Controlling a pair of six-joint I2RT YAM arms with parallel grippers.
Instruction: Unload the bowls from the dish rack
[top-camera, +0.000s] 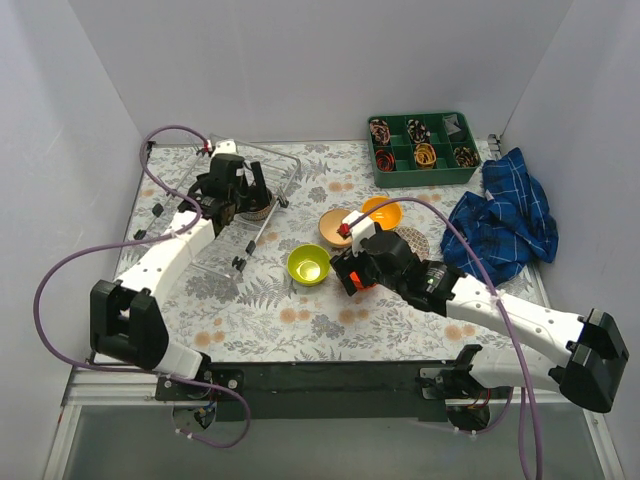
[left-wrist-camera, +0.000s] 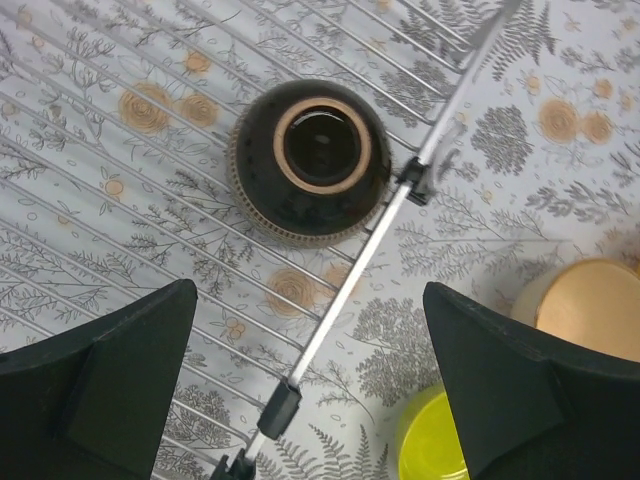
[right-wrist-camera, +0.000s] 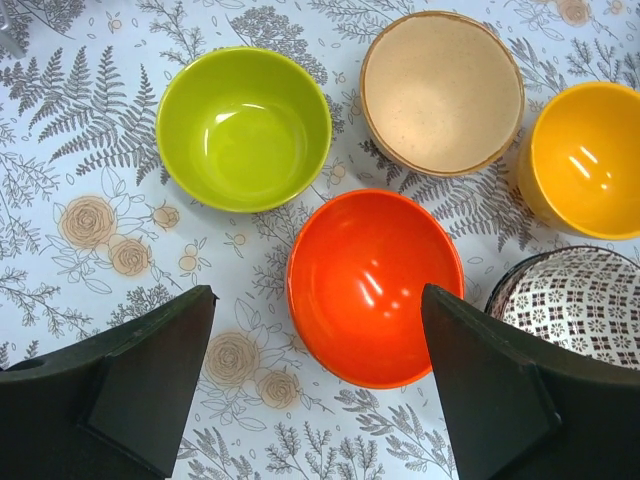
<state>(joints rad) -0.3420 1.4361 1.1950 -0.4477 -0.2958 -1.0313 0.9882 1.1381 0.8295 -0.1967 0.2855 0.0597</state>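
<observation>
1. Between and beneath the spread fingers of the right pincer (right-wrist-camera: 318, 300), which stands open and holds nothing, a red-orange bowl (right-wrist-camera: 375, 285) sits upright on the flowered tablecloth (right-wrist-camera: 90, 220).
2. Ahead of that pincer stand a lime green bowl (right-wrist-camera: 243, 128), a beige bowl (right-wrist-camera: 442, 90) and a yellow bowl (right-wrist-camera: 585, 160); a patterned bowl (right-wrist-camera: 575, 305) sits by its right finger.
3. Ahead of the left pincer (left-wrist-camera: 310, 330), wide open and empty, a dark brown bowl (left-wrist-camera: 308, 162) rests upside down in the dish rack (left-wrist-camera: 378, 240).
</observation>
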